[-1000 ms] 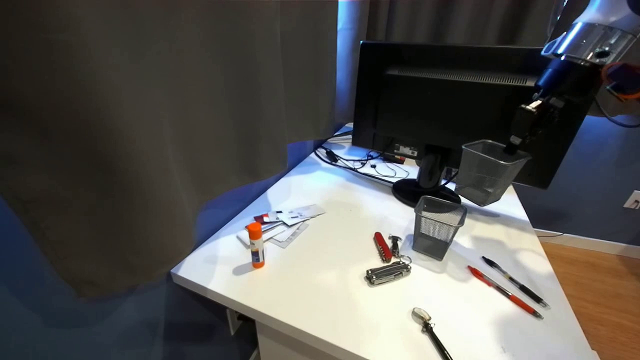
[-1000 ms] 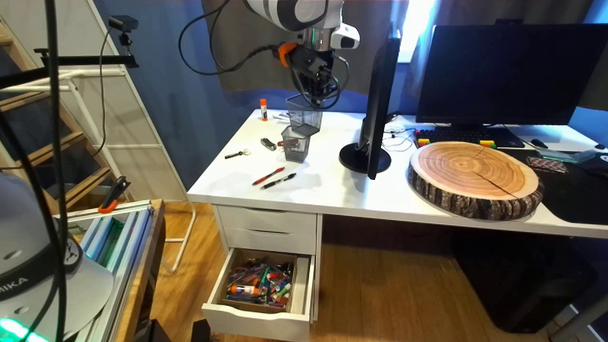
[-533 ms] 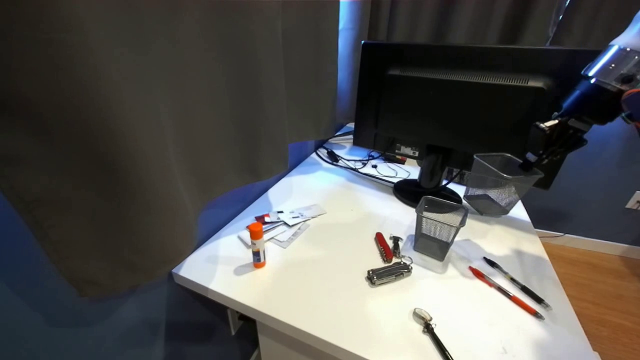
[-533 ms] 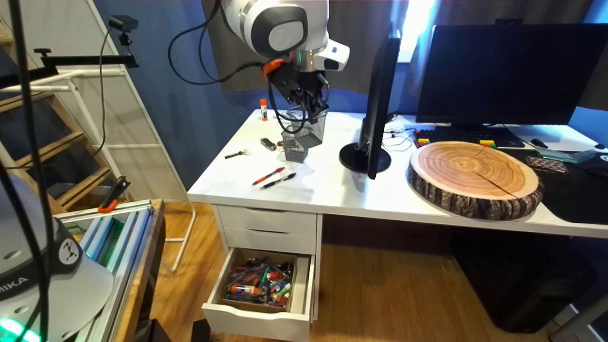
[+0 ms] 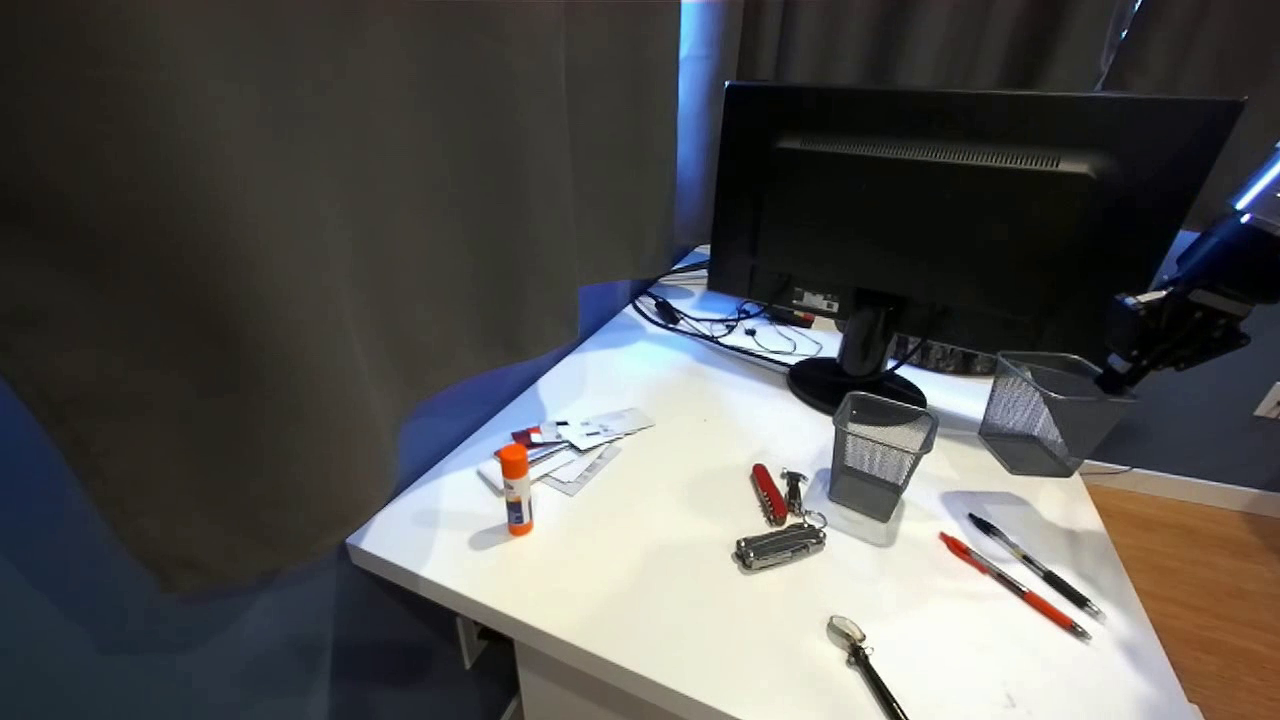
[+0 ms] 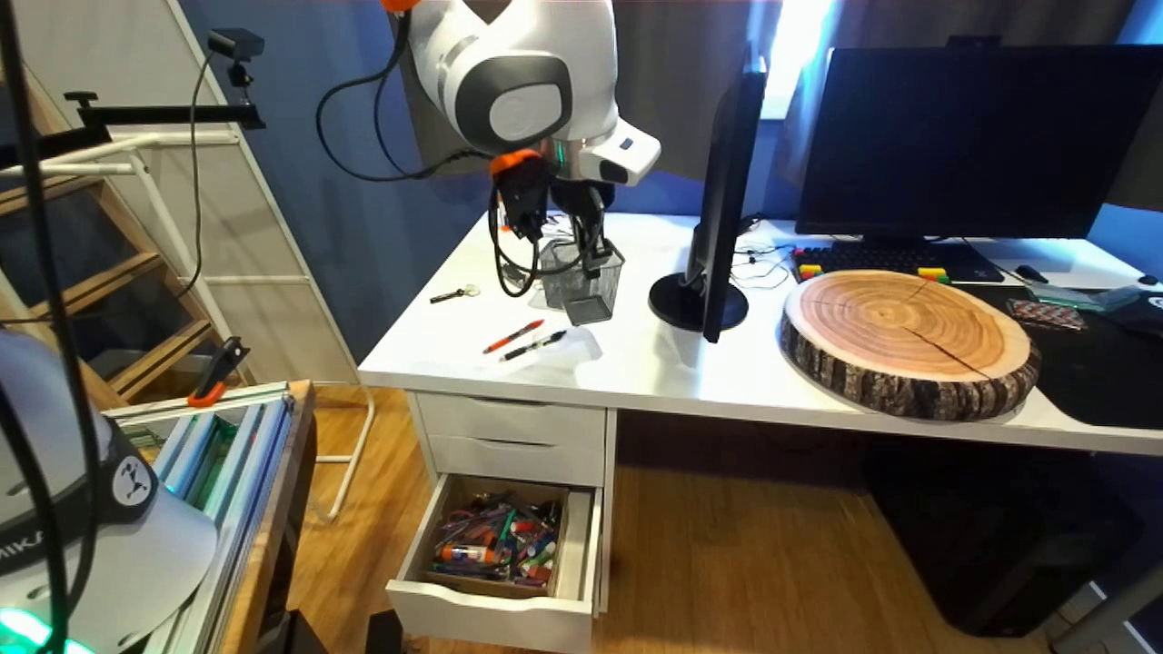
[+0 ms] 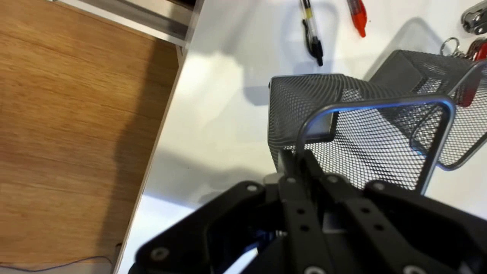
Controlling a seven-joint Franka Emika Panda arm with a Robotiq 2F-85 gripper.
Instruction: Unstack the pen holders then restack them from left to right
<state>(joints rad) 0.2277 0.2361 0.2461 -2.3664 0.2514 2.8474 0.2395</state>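
Observation:
One dark mesh pen holder (image 5: 1052,418) hangs tilted from my gripper (image 5: 1112,378), apart from its shadow on the desk. My gripper is shut on its rim, seen in the wrist view with the fingertips (image 7: 298,158) on either side of the wire edge of the held pen holder (image 7: 365,148). The held pen holder also shows in an exterior view (image 6: 589,295) below the gripper (image 6: 595,263). The second pen holder (image 5: 878,462) stands upright on the white desk, left of the held one. It also shows in the wrist view (image 7: 399,74). The two are apart, not nested.
The monitor (image 5: 930,220) and its round base (image 5: 825,385) stand behind the pen holders. A red pen (image 5: 1010,585) and black pen (image 5: 1035,568) lie in front. Pocket tools (image 5: 780,545), a glue stick (image 5: 516,490) and cards (image 5: 575,450) lie further left. A drawer (image 6: 500,595) is open below.
My gripper has carried the held pen holder right, toward the desk's right edge in an exterior view, and lowered it. The standing pen holder has not moved.

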